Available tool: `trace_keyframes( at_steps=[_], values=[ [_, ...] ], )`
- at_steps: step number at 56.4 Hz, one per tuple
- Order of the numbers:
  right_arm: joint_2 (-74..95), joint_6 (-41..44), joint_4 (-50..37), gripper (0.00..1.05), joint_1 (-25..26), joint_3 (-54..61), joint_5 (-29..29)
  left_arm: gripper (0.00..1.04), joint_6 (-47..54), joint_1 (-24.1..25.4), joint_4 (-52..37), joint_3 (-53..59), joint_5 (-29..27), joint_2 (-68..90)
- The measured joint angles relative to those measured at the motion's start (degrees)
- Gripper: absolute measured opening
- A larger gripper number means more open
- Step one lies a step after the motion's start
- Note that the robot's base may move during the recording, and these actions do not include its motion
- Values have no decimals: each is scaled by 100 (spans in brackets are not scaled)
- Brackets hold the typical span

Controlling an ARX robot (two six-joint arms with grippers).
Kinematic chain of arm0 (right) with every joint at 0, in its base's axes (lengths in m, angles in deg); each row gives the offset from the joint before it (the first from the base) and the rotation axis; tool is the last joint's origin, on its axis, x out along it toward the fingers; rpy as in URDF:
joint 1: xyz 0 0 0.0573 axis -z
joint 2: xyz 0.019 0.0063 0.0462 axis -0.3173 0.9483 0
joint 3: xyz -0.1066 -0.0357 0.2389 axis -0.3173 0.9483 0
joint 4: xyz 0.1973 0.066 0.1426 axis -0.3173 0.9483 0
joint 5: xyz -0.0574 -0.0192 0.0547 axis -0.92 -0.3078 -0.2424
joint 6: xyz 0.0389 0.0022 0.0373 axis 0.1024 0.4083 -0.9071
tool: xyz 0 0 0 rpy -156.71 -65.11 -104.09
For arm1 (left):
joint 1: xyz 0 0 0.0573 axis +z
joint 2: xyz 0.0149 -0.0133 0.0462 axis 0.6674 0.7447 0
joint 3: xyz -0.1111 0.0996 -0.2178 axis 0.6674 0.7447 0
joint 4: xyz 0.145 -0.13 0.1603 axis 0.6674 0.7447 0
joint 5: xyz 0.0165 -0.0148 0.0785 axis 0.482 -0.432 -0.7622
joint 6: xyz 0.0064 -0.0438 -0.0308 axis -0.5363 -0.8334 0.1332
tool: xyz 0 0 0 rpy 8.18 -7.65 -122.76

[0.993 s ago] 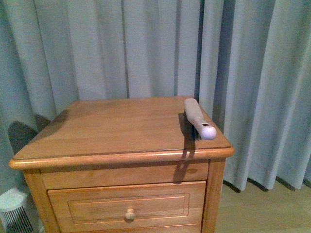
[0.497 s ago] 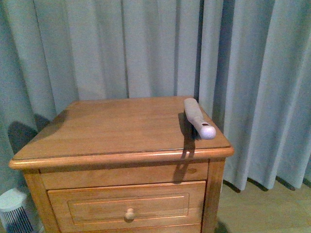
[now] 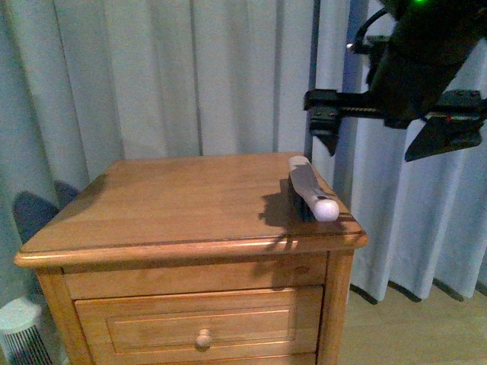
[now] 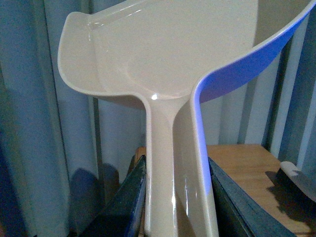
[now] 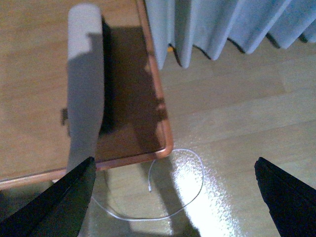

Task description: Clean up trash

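Above the right edge of the nightstand [image 3: 167, 205], the right gripper [image 3: 371, 152] hangs wide open over the brush [image 3: 310, 186], which I think it should grab next, while the left gripper [image 4: 175, 197] squeezes the dustpan [image 4: 168, 59] handle, and no trash shows anywhere.

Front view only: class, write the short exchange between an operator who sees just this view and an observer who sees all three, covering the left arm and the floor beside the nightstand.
Operator: My right gripper hangs open above the brush on the nightstand. I cannot see my left arm. What is it doing?
Observer: The left gripper is shut on the handle of a beige dustpan, held up in front of the curtain.
Operator: Anything on the floor to the right of the nightstand?
Observer: A thin white cable lies looped on the wood floor by the nightstand's corner.
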Motion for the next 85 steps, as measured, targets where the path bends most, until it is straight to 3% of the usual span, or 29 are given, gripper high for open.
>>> trace_keyframes(
  at_steps=[29,51,80,85],
  values=[
    [706,-879,46,97,-638,-190,-114,29,-4,0,0,0,-2,0],
    [940,-964,-70,97,-680,-190,-120,29,-13,0,0,0,0,0],
    [953,-890,-234,26,-693,-122,-243,29,-13,0,0,0,0,0],
    [922,-870,-302,23,-693,-22,-258,29,-13,0,0,0,-2,0]
  ],
)
